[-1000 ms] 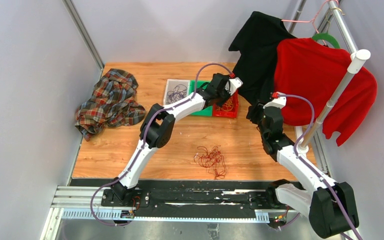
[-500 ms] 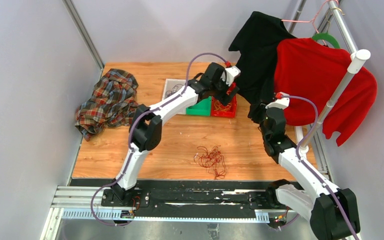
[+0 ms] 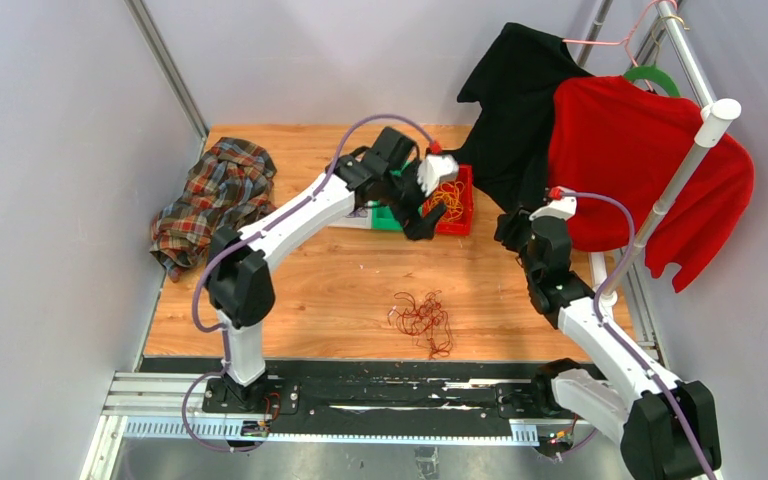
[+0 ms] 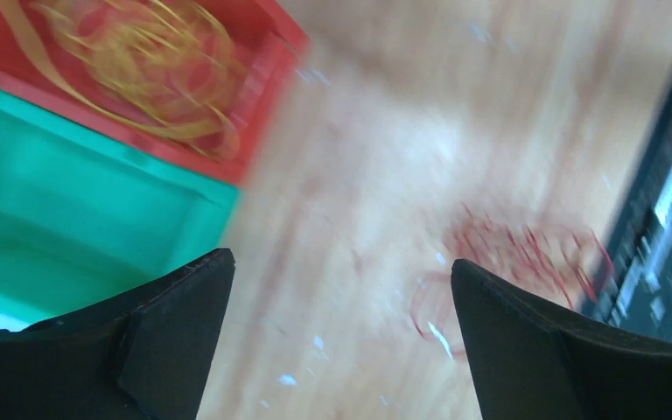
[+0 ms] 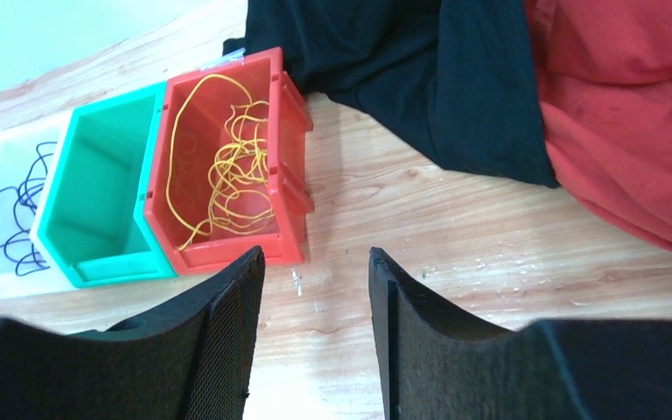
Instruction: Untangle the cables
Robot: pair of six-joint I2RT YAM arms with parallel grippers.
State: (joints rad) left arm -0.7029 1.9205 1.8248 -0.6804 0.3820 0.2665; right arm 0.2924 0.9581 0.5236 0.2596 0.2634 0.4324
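Far left: a crumpled plaid fabric cloth [image 3: 218, 205] lies on the wooden table [image 3: 340, 290].
Upper centre, bins: a white plastic tray [image 5: 19, 144] holds a dark purple thin cable [image 5: 0, 206]. Beside it is an empty green plastic bin [image 5: 114, 267], then a red plastic bin [image 5: 290, 153] holding loose yellow thin cable [image 5: 232, 179].
Left gripper [image 4: 337, 262]: over the red bin's near edge, jaws wide apart, nothing between them.
Lower centre: a dark red tangle of thin cable [image 3: 422, 318] lies alone on the table, still knotted.
Right gripper [image 5: 315, 254]: jaws partly apart and empty, well right of the tangle.
Right: a black garment [image 3: 520, 90] and a red garment [image 3: 640, 170] hang on hangers.
Risk: a grab at the whole tangle would probably drag it in one piece. The left wrist view is blurred, so aim may suffer.
Change: the left arm has swung back from the red bin and its jaws have parted. The tangle lies where it did.
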